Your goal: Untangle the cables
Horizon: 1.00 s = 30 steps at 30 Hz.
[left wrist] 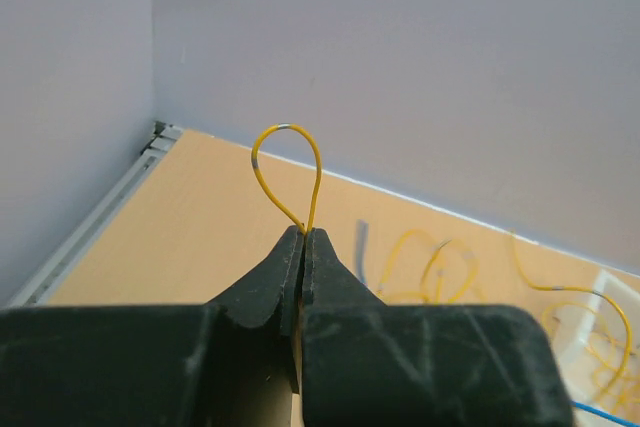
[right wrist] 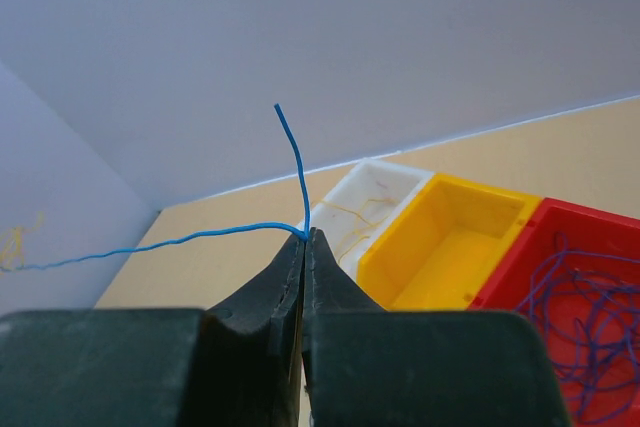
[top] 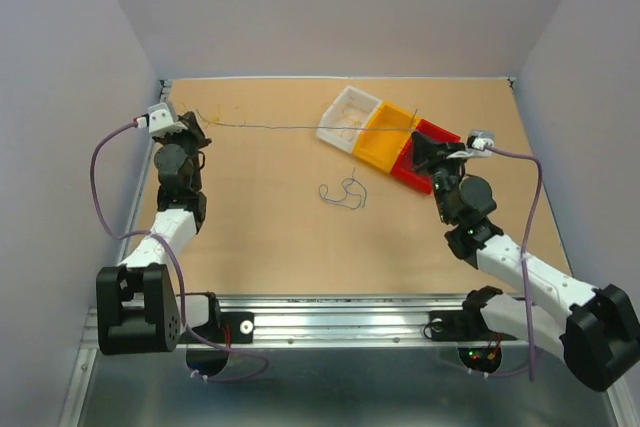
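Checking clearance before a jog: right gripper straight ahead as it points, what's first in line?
Likely the white bin, just beyond the right gripper, which pinches the blue cable. Height is unclear, so it might pass over.

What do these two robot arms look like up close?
The left arm and right arm both mix white shells with black joints on chunky black bases. A lilac cable loops along each. The fingers are black, tapered and scuffed.
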### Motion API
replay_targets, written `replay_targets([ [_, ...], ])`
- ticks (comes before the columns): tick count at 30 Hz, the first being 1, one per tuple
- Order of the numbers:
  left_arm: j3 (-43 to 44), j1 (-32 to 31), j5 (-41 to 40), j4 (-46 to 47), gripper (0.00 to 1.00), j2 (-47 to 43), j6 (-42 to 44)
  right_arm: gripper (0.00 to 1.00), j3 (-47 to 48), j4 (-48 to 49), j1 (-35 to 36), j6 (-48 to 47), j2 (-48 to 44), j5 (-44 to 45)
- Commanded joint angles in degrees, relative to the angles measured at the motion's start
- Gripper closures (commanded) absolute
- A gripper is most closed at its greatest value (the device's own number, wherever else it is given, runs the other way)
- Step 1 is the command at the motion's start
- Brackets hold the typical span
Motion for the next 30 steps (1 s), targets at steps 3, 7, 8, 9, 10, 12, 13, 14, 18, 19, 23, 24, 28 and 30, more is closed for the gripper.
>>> replay_targets([
  [3, 4.89, 2.78, -1.28, 4.75, 1.0, 3.75, 0.34, 1.0, -4.42, -9.93, 0.04, -0.85, -12.64, 7.57],
  [7, 5.94, 2.96, -2.16, 5.45, 1.0, 6.83, 1.4, 1.0, -4.96, -14.67, -0.05, -1.64, -19.68, 6.26],
  [8, 6.64, 3.05, -2.33, 5.36, 1.0, 8.31, 1.84, 1.0, -4.61, -15.82, -0.05, -1.9, -21.35, 5.65],
  [9, 7.08, 3.14, -2.6, 5.28, 1.0, 9.02, 2.1, 0.99, -4.43, -17.49, -0.05, -2.07, -21.8, 5.29],
  [10, 7.44, 3.22, -2.77, 5.28, 1.0, 9.73, 2.37, 0.99, -4.25, -17.76, -0.05, -2.25, -22.24, 4.85],
  [12, 7.97, 3.31, -1.82, 5.27, 1.0, 11.14, 2.72, 0.99, -3.73, -18.2, -0.05, -3.39, -21.63, 2.4],
  [13, 8.14, 3.31, -1.55, 5.36, 1.0, 11.57, 2.63, 1.0, -3.03, -18.29, -0.05, -3.22, -21.02, 1.95],
  [14, 8.23, 3.31, -1.28, 5.36, 1.0, 11.93, 2.63, 1.0, -2.67, -18.38, -0.05, -3.13, -20.58, 2.04],
  [18, 9.55, 3.66, -3.13, 4.57, 1.0, 13.51, 3.77, 0.99, -2.32, -18.29, -0.05, -2.25, -20.75, 1.25],
  [19, 9.55, 3.75, -2.95, 4.66, 1.0, 13.77, 4.21, 0.99, -2.06, -18.29, 0.04, -2.34, -20.92, 0.03],
  [23, 7.97, 3.66, 5.2, 7.03, 1.0, 12.55, 4.04, 1.0, 1.0, -18.38, -0.05, -4.09, -18.47, -7.01],
  [24, 7.71, 3.75, 6.79, 7.38, 1.0, 12.2, 3.78, 0.99, 1.72, -18.29, -0.05, -4.27, -17.25, -7.36],
  [28, 6.74, 3.58, 12.51, 8.18, 1.0, 10.88, 2.98, 0.99, 6.19, -17.07, -0.05, -6.73, -9.61, -5.88],
  [30, 6.39, 3.58, 13.13, 8.26, 1.0, 10.26, 2.55, 0.99, 8.39, -16.71, -0.05, -7.43, -7.22, -5.52],
])
